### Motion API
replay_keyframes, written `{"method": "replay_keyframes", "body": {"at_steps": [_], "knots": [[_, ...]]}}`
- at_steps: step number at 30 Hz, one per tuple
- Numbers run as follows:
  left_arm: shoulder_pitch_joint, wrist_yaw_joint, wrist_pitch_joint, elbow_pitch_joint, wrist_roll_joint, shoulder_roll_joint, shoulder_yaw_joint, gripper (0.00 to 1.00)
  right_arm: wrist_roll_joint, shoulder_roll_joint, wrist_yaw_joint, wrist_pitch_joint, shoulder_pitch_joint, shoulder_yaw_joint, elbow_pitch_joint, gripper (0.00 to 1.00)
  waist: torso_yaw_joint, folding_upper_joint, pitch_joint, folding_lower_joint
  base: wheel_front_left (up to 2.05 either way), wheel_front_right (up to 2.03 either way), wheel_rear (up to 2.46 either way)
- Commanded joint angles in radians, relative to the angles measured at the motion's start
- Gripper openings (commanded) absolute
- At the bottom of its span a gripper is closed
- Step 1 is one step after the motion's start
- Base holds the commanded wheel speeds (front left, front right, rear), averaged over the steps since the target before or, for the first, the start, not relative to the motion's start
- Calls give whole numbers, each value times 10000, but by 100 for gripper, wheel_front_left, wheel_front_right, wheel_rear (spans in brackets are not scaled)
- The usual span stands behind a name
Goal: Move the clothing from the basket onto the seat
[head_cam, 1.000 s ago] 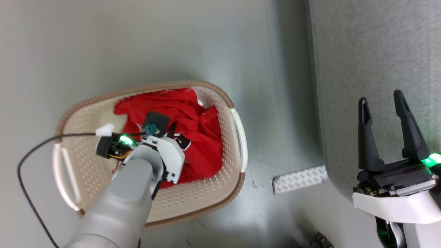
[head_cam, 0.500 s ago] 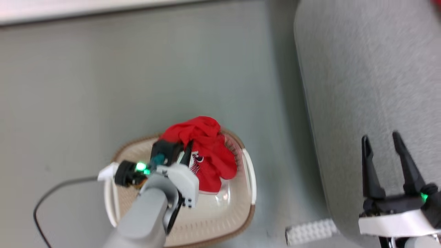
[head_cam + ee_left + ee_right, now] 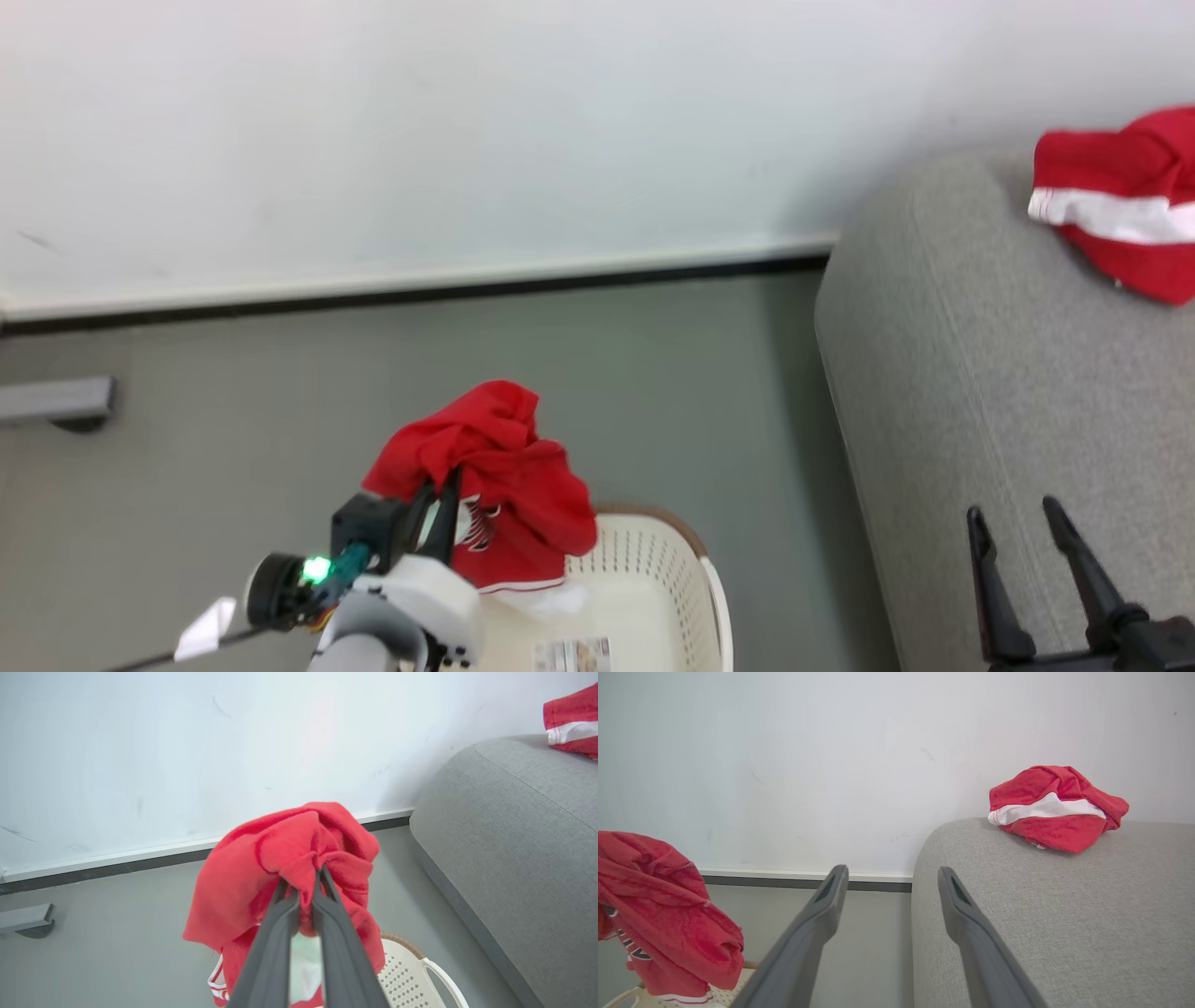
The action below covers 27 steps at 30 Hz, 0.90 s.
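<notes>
My left tool (image 3: 302, 879) clamps garment (image 3: 261, 858) | right tool (image 3: 892, 871) wide | I clear basket (image 3: 653, 560), release over seat (image 3: 980, 373), frame right.

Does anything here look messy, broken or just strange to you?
Nothing broken or spilled. One red garment hangs bunched from the left pincer above the basket, and a second red garment lies crumpled on the sofa, at its far end by the wall; untidy, not damaged.
</notes>
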Motion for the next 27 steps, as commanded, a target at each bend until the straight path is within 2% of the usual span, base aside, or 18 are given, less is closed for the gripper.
{"method": "replay_keyframes", "body": {"at_steps": [1, 6, 15, 27], "knots": [[414, 91, -6, -301, 66, 175, 87, 0, -47, -129, 23, 10, 257, 58, 105, 100, 460, -1, -1068, 4, 0, 0, 0], [1294, 281, -6, -1134, 118, 526, 314, 0, -85, -268, 23, 10, 651, 254, 407, 100, 621, -1, -1818, 4, 0, 0, 0], [2385, 455, -7, -2064, -48, 969, 836, 0, 81, -431, 23, 10, 946, 397, 863, 100, 859, -1, -2510, 4, 0, 0, 0], [3229, 161, -7, -2538, -216, 1274, 1229, 0, 273, -283, 23, 9, 998, 678, 1192, 100, 1027, -1, -2763, 4, 0, 0, 0]]}}
